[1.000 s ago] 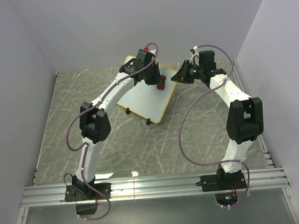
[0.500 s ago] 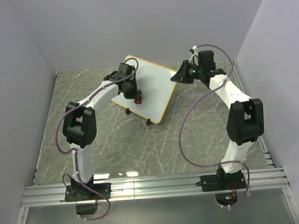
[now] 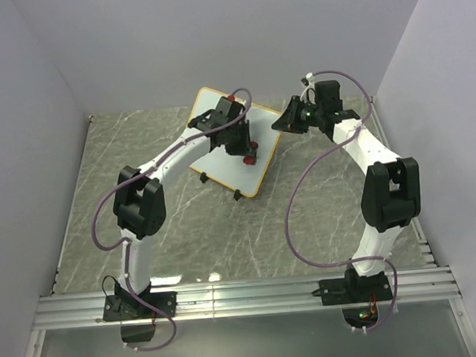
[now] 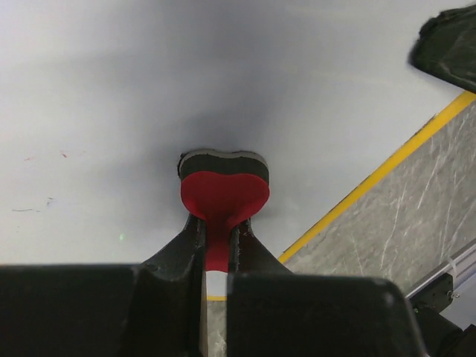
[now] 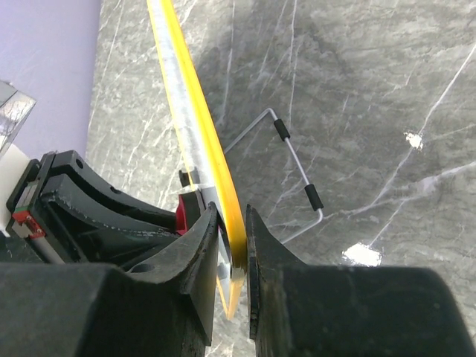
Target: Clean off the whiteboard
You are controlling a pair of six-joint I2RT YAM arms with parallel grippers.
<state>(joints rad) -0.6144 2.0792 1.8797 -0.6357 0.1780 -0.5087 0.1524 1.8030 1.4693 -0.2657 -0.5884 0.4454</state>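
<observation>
Whiteboard [image 3: 225, 167]: far middle of the table [image 3: 184, 231], lying slantwise between both arms.
Right gripper [image 5: 232, 230]: clenched on the board's yellow rim.
Left gripper [image 4: 216, 230]: grasping the eraser [image 4: 223, 182], which is flat on the board.
Faint marks [image 4: 30, 210]: left of the eraser; probably the next stroke goes there.

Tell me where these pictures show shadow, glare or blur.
Left wrist view: a soft dark shadow lies on the whiteboard around the eraser. Right wrist view: bright glare spots on the table; the yellow rim near the lens is blurred. Top external view: even light, small reflections at the table's near edge.
</observation>
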